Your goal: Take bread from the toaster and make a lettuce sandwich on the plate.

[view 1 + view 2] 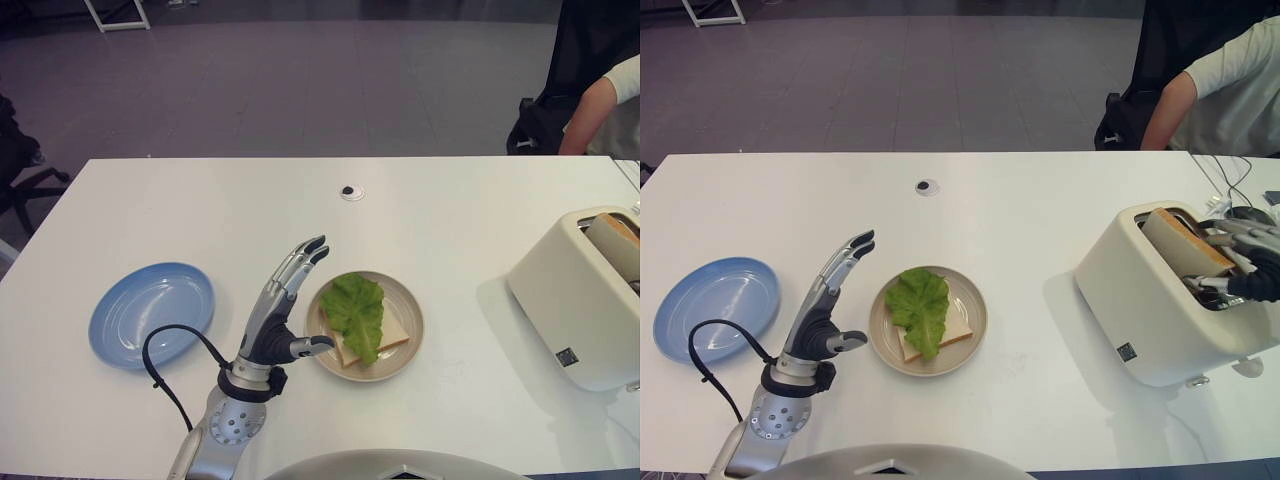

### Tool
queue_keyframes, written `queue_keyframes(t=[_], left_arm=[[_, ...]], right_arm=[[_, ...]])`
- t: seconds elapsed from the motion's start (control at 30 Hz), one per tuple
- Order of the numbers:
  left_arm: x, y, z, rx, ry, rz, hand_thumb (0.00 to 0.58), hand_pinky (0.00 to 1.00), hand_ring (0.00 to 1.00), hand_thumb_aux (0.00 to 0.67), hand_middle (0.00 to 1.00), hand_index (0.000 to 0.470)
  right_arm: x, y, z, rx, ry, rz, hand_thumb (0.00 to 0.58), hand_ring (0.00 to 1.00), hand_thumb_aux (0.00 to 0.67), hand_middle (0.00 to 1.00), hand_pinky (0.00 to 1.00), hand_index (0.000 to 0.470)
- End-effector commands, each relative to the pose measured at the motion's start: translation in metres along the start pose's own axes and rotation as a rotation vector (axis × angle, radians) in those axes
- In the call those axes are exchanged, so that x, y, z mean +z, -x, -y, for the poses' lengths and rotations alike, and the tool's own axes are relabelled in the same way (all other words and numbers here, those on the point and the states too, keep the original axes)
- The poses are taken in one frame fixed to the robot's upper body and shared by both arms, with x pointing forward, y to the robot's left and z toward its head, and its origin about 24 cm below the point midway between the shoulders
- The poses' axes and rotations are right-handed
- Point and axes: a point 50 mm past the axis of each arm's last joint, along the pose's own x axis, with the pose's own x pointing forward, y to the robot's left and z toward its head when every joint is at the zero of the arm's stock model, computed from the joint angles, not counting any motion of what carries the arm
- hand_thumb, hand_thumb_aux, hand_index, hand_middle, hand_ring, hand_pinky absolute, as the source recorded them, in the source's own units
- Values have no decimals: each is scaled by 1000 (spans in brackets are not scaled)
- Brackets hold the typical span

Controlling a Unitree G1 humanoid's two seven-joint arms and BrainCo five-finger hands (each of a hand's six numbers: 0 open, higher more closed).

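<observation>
One left hand [270, 330] stands nearest, fingers spread and empty, beside the round beige plate [395, 361], where a green lettuce leaf [358, 312] already lies on a white bread slice [396, 331]. Left to do: the top, a brown-crusted second slice [1175, 240] next to the right hand [1250, 270] in the boxy white toaster [1140, 300].

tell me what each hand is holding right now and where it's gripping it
The left hand holds nothing, fingers open. The right hand is open at the bread slice standing in the toaster, by its raised right end.
</observation>
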Motion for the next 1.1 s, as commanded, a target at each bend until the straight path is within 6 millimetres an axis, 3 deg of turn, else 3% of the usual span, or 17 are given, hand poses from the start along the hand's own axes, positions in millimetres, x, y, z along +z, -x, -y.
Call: queue_keyframes(t=[0.03,0.3,0.53,0.73,0.83,0.93,1.1], left_arm=[[-3,1,2,-21,-25,-6,0,0,0,0,0,0],[-5,2,3,-36,-61,-11,0,0,0,0,0,0],[-7,3,2,-25,-77,-19,0,0,0,0,0,0],[-11,0,1,-29,-90,-8,0,0,0,0,0,0],[-12,-1,0,-30,-118,5,0,0,0,0,0,0],[-13,-2,-3,-23,-155,22,0,0,0,0,0,0],[-13,-5,-6,-13,-191,61,0,0,0,0,0,0]], right_arm=[[14,-5,4,-46,-51,70,580,0,670,0,0,470],[17,-8,23,-191,-247,85,580,0,670,0,0,470],[13,-7,67,-295,-612,265,580,0,670,0,0,470],[67,-26,88,-149,-779,646,580,0,670,0,0,470],[117,-45,71,92,-854,844,580,0,670,0,0,470],[161,-68,42,303,-901,929,580,0,670,0,0,470],[207,-105,-20,528,-924,918,580,0,670,0,0,470]])
